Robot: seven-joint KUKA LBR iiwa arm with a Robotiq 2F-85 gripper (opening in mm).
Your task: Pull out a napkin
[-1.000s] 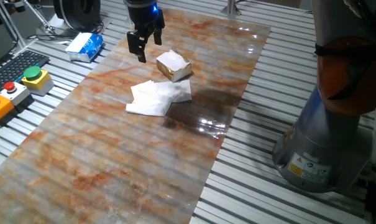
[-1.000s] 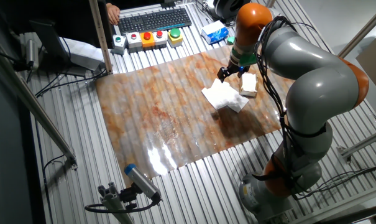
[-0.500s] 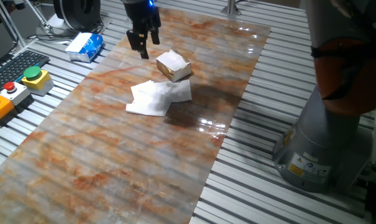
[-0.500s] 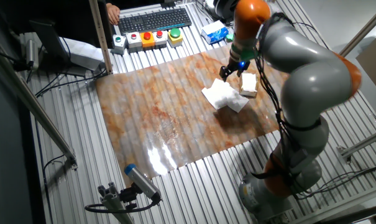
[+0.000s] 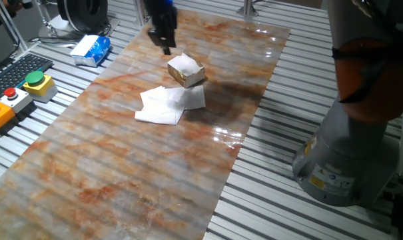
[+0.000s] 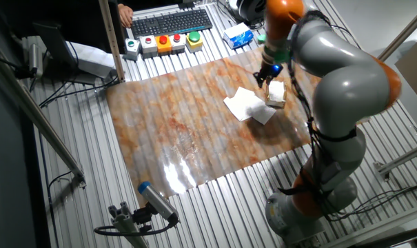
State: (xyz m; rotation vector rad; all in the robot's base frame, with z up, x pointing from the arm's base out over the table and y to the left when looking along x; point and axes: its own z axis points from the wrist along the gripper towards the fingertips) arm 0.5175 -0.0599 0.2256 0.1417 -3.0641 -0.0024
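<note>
My gripper hangs blurred, its grasp unreadable, above the cardboard box's far edge, while the napkin, thin, soft and tearable, lies below-forward—best pinched gently at a loose corner.

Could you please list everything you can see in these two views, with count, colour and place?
napkin: a small pile, exact count unclear, white, lying flat mid-mat beside the box
cardboard box: one, tan with a white top, on the mat next to the napkin
mat: one, marbled orange-brown, covering the slatted table
plastic packet: one, blue and white, on the slats beyond the mat's edge
keyboard: one, black, at the table's far end
button boxes: five in a row, with green, red and orange buttons, in front of the keyboard
robot arm: one, grey and orange, base beside the table
hand: one, black, blurred, above the box's far side
</note>
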